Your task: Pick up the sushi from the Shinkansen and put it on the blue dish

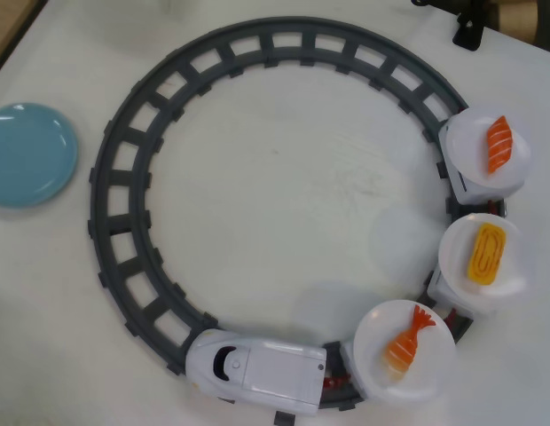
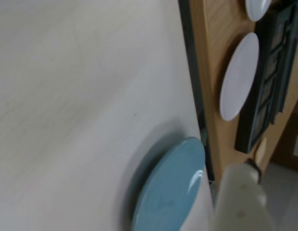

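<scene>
Near the table's bottom edge, the sushi (image 1: 408,342) rides untouched behind the Shinkansen (image 1: 255,366); pickup pending, approach required, jaw state indeterminable.

A white table (image 1: 284,177) carried a grey ring of toy track (image 1: 124,151) across its middle. The blue dish (image 1: 28,154) lay flat at the left edge in the overhead view, apart from the track and close to the table's edge in the wrist view.
</scene>
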You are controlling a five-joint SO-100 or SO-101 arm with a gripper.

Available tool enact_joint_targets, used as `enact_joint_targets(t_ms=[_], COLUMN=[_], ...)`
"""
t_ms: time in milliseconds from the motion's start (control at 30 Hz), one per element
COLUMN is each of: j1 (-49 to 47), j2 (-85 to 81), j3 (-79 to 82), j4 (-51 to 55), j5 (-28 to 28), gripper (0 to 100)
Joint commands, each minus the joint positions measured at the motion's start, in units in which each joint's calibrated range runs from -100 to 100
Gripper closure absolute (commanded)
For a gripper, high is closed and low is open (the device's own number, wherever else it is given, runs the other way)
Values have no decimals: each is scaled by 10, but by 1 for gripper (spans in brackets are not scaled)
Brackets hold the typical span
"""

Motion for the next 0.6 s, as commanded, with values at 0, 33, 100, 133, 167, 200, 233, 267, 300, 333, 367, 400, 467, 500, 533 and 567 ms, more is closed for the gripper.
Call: enact_joint_targets(t_ms=[0,33,100,133,167,200,233,267,300,333,367,400,467,500,533,567], j1=[29,34,44,52,62,71,81,89,91,92,92,92,92,92,92,94], j2=[4,4,4,4,4,5,5,5,10,19,34,52,98,126,153,182], j3=[-52,-57,-61,-61,-63,-69,-75,-85,-94,-103,-113,-127,-175,-199,-223,-243], j4=[4,4,6,6,6,6,6,7,7,8,8,8,8,8,8,8], j5=[8,15,26,30,33,35,35,35,35,35,35,34,32,32,31,31], gripper=[81,81,81,81,81,81,81,81,81,81,81,81,81,81,81,81])
